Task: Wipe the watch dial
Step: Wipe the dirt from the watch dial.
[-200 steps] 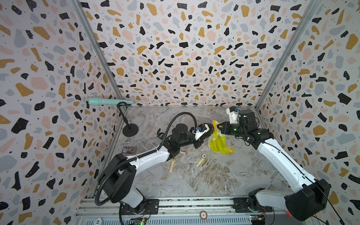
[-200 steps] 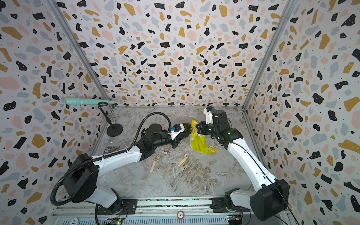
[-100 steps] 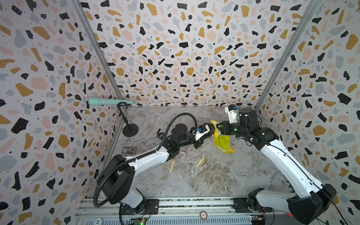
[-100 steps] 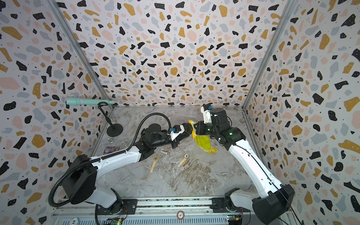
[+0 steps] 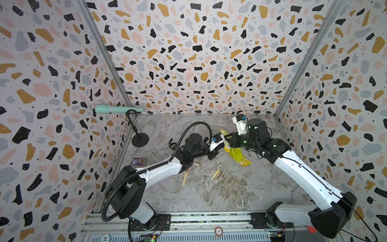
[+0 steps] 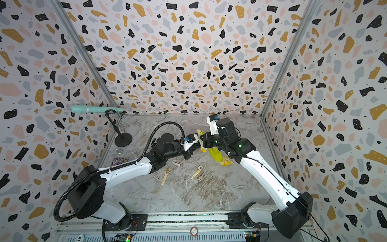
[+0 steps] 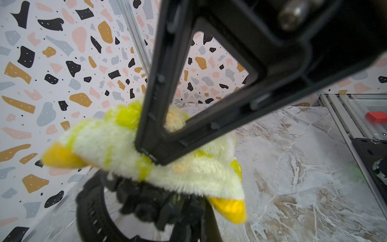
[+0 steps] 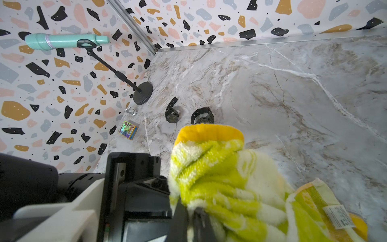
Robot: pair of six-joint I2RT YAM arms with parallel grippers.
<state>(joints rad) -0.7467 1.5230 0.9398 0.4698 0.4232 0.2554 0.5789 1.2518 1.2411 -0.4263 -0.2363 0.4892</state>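
As I read both top views, my right gripper (image 5: 227, 140) grips the cloth (image 5: 237, 156), pressing it to the left gripper (image 5: 221, 144). Left wrist: the left jaws are pinched together on the cloth, and the watch (image 7: 142, 206) sits just under it; I cannot tell whether it is held. Right wrist: the cloth is bunched in the right jaws.

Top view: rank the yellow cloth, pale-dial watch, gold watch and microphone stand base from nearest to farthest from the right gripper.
1. yellow cloth, clamped in the right gripper.
2. pale-dial watch, on the table just beside the cloth.
3. gold watch, farther to the left.
4. microphone stand base, by the left wall.
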